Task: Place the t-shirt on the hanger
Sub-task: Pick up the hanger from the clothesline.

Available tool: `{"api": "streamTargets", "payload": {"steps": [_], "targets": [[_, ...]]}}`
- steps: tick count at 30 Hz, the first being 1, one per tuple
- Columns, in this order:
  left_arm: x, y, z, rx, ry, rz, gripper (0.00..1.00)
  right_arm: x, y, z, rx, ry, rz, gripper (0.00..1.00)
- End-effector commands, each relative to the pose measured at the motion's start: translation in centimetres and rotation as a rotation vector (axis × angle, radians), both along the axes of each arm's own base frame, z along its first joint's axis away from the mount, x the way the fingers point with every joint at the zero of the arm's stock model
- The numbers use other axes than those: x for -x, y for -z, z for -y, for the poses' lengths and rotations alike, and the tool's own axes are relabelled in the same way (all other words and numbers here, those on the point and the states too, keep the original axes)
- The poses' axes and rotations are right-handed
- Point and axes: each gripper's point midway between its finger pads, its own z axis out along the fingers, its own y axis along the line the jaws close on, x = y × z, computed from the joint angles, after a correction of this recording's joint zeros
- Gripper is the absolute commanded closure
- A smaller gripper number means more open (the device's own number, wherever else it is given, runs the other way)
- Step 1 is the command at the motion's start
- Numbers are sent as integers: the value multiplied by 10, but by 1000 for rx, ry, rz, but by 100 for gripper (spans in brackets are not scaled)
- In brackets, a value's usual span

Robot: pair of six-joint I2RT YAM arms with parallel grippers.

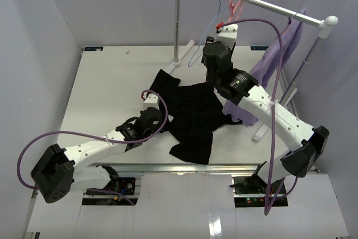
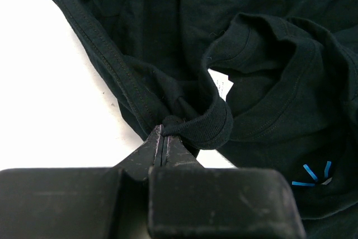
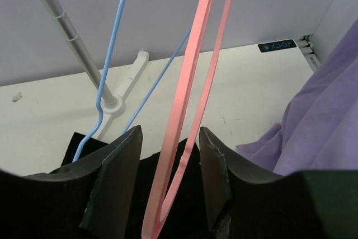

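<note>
The shirt (image 1: 193,116) lay crumpled on the tabletop (image 1: 112,82), black, in front of both arms, not on the hanger yet.

The L end effector (image 2: 162,135) was shut tight on the shirt's neck band, w/ a small fold of it pinched right at the tips. The little blue mark (image 2: 313,174) sat near the neck hole.

The hanger (image 3: 193,54) hung from the rail (image 1: 251,1) at the back, w/ a blue wire hanger (image 3: 120,43) just beside it & a purple top (image 3: 324,116) further R. The R end effector (image 3: 170,132) was up there, jaws about half open, one on each side of the pink hanger's low end. It had hold of nothing yet; I saw a thin gap on both sides.

Step in hand, I think: grab the hanger & take it off the rail. To do it well:
- Shut the jaws slow, so the two pink bars get squeezed together, not pushed away.
- Leave the blue wire out of the grip; it hung near one jaw.
- Once the hold is firm, lift up first so the hook clears the rail, then bring it down to the shirt.
- Don't pull sideways, b/c the hook could snag the blue one.
- L should hold on to the neck band, so the hole is easy to find.
</note>
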Motion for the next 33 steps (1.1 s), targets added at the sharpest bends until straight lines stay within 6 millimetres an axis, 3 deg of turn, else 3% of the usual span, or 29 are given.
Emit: {"api": "streamTargets", "payload": {"steps": [1,3,7,12,16,17,20,23,33], "targets": [[-2,-7,5,23,10,22,100,4,-20,13,7,40,46,49],[-2,-8,6,25,13,22,100,4,-19,14,24,47,36,50],[-1,-8,6,31,17,23,100,5,-25,20,59,61,38,68],[0,-8,7,33,21,21,100,4,-31,27,72,73,42,67],[0,-11,6,41,20,26,100,-2,-20,28,82,63,17,70],[0,-11,6,44,18,28,100,-5,-14,24,91,53,5,86],[0,-10,7,45,21,27,100,-8,-11,24,114,62,-12,92],[0,-8,7,37,22,21,100,-9,-22,27,128,72,3,92],[0,-7,7,38,20,23,100,12,-90,45,113,28,122,92]]}}
